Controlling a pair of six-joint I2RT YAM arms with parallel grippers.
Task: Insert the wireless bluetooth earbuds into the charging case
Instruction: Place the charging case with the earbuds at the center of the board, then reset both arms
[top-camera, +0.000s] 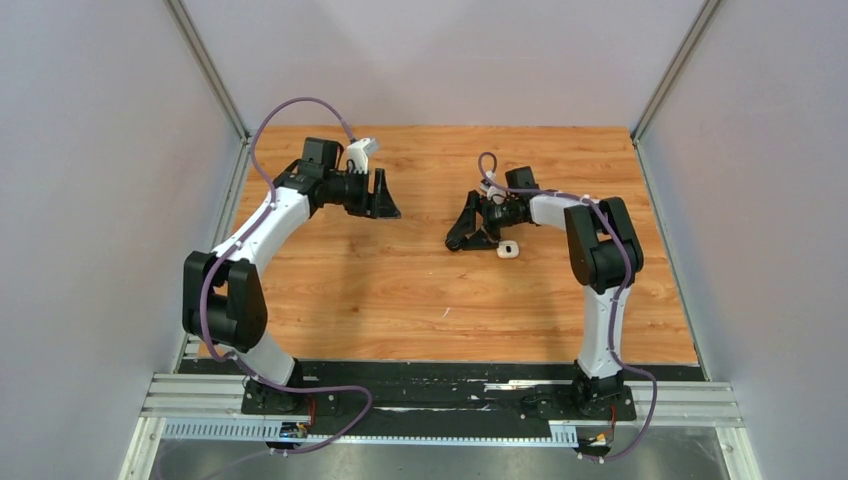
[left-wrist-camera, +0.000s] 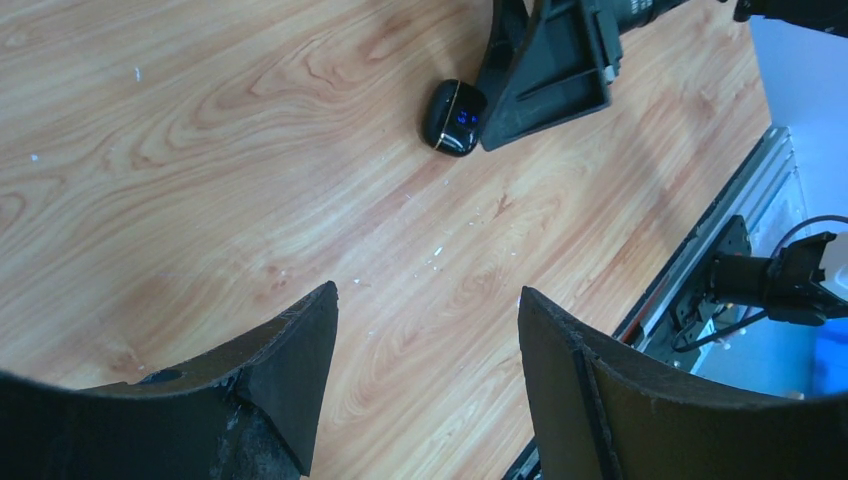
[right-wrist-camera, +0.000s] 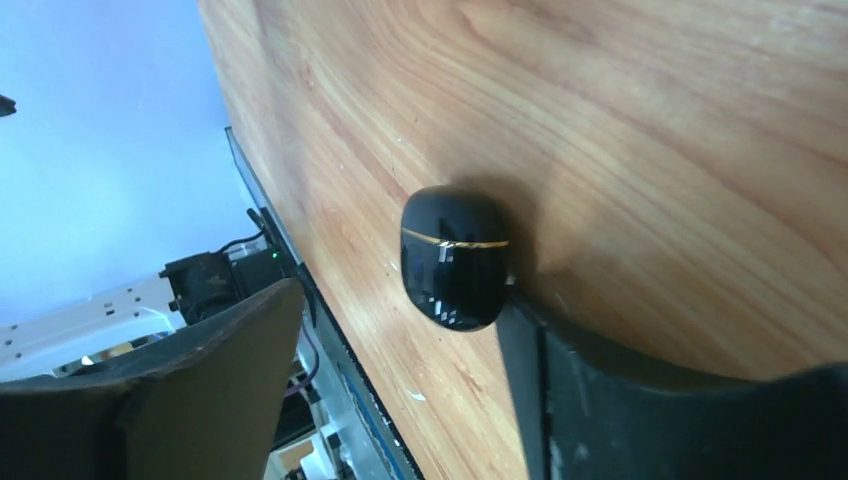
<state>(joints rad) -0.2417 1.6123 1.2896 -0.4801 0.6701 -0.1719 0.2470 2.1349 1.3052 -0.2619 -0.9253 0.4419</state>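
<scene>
No earbuds show in any view. A closed black charging case (right-wrist-camera: 455, 258) with a gold seam lies on the wooden table (top-camera: 400, 290). It touches the tip of one finger (right-wrist-camera: 560, 380) of my right gripper (right-wrist-camera: 405, 292), which is open and low over the table. The left wrist view shows the same case (left-wrist-camera: 453, 117) beside the right gripper's finger (left-wrist-camera: 550, 75). A small white case (top-camera: 508, 249) lies just right of my right gripper (top-camera: 470, 240). My left gripper (top-camera: 385, 205) is open and empty, held above the table at the back left, and it also shows in the left wrist view (left-wrist-camera: 428, 292).
Grey walls stand on the left, right and back. The black and metal rail (top-camera: 440, 395) with the arm bases runs along the near edge.
</scene>
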